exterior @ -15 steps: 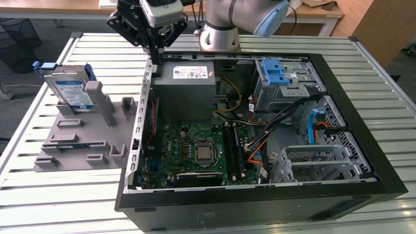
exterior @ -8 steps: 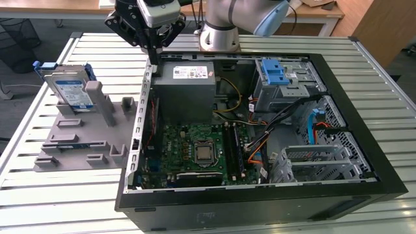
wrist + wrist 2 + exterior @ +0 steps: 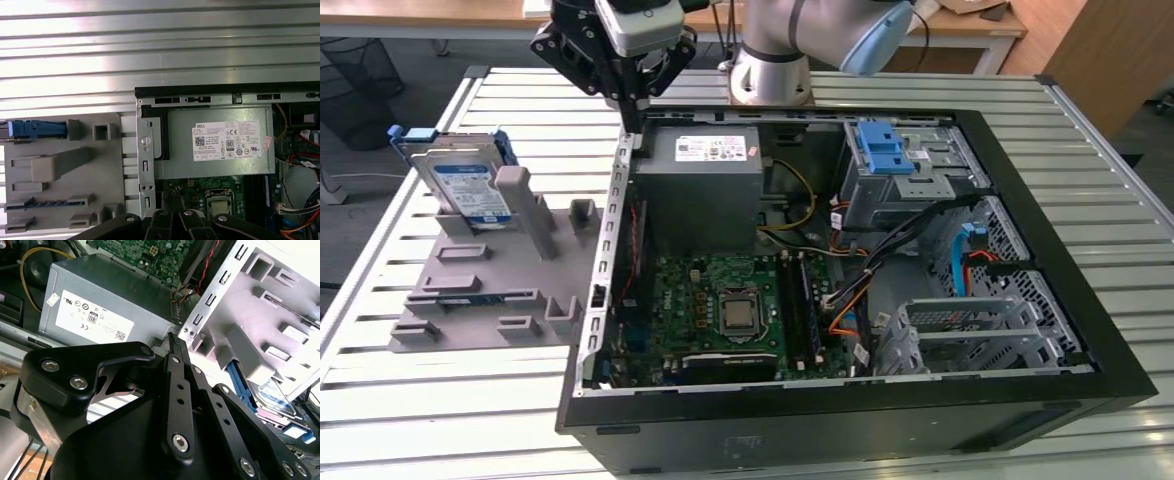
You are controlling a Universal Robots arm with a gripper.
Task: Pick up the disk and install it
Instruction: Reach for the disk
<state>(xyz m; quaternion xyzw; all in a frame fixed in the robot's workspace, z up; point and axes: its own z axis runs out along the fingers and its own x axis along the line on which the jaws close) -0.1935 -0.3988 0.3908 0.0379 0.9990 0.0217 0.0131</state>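
A: A slatted metal table (image 3: 881,85) carries the open computer case (image 3: 854,425), with a grey holder (image 3: 494,290) just beside it on the exterior view's left.

B: And the disk (image 3: 464,185)?

A: It stands upright in that holder, its right edge partly hidden behind a grey post (image 3: 518,200). In the second wrist view, the gripper's body cuts part of it off.

B: The arm?

A: The gripper (image 3: 635,120) points down over the case's corner by the power supply (image 3: 700,190), well apart from the disk. Its jaws are drawn together on nothing.
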